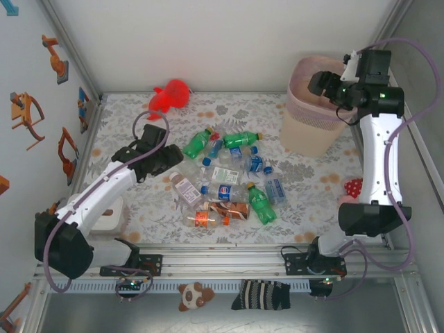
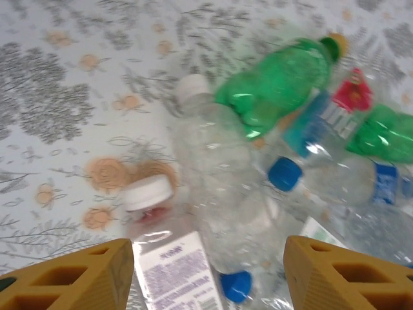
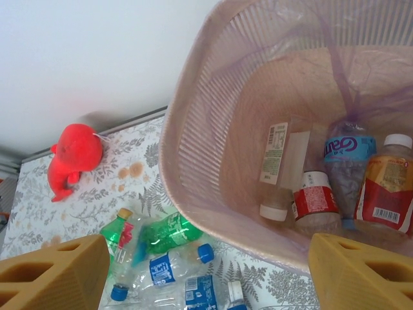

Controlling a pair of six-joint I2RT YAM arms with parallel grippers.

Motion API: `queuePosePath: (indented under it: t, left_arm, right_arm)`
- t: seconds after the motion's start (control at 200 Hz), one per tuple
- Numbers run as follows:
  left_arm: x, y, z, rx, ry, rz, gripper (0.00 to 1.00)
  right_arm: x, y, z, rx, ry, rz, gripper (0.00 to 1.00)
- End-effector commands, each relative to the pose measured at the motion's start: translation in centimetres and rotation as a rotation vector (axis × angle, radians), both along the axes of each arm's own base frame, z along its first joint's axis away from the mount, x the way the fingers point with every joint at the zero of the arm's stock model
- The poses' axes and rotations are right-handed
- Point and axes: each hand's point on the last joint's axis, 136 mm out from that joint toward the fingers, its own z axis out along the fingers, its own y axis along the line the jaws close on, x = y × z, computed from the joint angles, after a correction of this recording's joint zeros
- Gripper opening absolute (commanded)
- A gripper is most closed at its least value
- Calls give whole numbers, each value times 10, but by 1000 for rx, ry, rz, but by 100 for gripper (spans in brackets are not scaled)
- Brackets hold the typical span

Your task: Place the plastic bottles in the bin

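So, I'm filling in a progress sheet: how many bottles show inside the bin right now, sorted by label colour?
Inside the bin, as far as it shows:
White-label bottle: 1
Red-label bottles: 2
Blue-label bottle: 1
Total: 4

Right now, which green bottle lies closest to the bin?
The green bottle at the pile's far edge, yellow cap toward the bin; the other two green ones lie farther away, one left, one nearer the front edge.
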Motion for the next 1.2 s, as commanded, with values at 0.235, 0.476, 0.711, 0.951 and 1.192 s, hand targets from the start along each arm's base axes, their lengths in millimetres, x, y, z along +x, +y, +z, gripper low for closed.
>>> queuePosePath:
  t: [0.235, 0.476, 0.711, 0.951, 1.192]
  left_arm:
    - [7, 10, -64, -93, 198, 61, 57]
    - [18, 7, -90, -132, 276, 53, 54]
    - [19, 3, -113, -151, 343, 48, 51]
    - [12, 7, -124, -137, 375, 65, 50]
    - [4, 12, -127, -123, 392, 85, 51]
  right_arm:
    - [-5, 7, 2, 3, -24, 12, 79]
    - [-5, 8, 0, -3, -18, 12, 79]
    - [-6, 9, 1, -8, -22, 14, 79]
    - [-7, 9, 0, -11, -18, 17, 79]
    - [-8, 12, 1, -9, -21, 24, 79]
